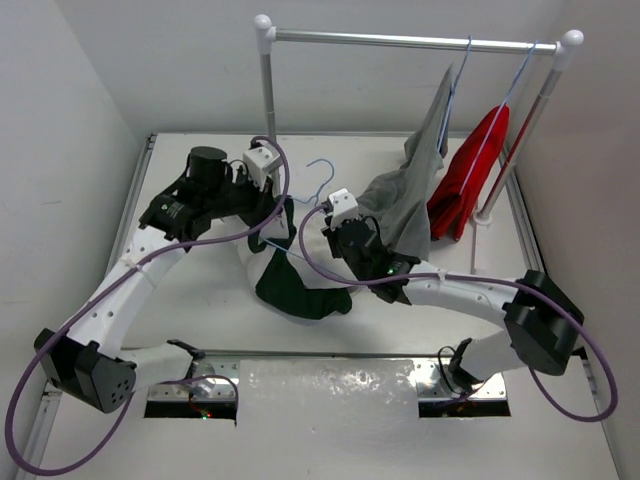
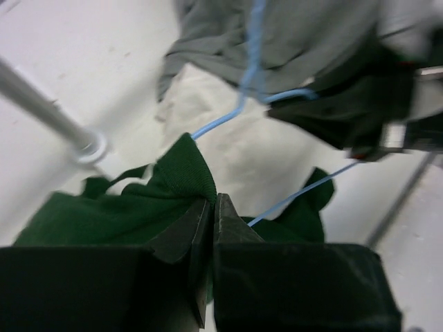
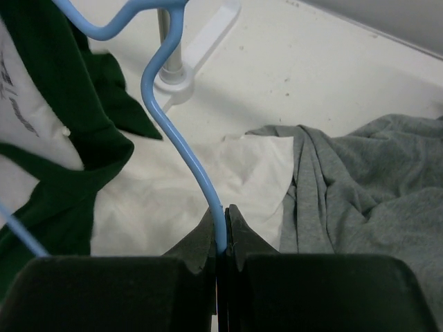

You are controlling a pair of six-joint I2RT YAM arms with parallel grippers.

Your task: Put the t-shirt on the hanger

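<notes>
The t-shirt (image 1: 297, 285), dark green with white panels, lies crumpled on the table between the arms. My left gripper (image 1: 275, 222) is shut on a fold of its green cloth (image 2: 187, 169) at the shirt's upper left edge. My right gripper (image 1: 326, 220) is shut on one shoulder of the light-blue hanger (image 3: 181, 155), beside its neck. One hanger arm (image 1: 300, 257) runs across the shirt. In the right wrist view the shirt's green edge (image 3: 66, 142) and white panel (image 3: 173, 190) lie under the hanger. The left wrist view shows the hanger wire (image 2: 304, 190) over the shirt.
A clothes rack (image 1: 400, 41) stands at the back, its left post (image 1: 268, 95) close behind the left gripper. A grey garment (image 1: 415, 190) and a red garment (image 1: 468, 180) hang from it on blue hangers; the grey one drapes onto the table beside the right gripper. A clear plastic sheet (image 1: 330, 395) lies at the front edge.
</notes>
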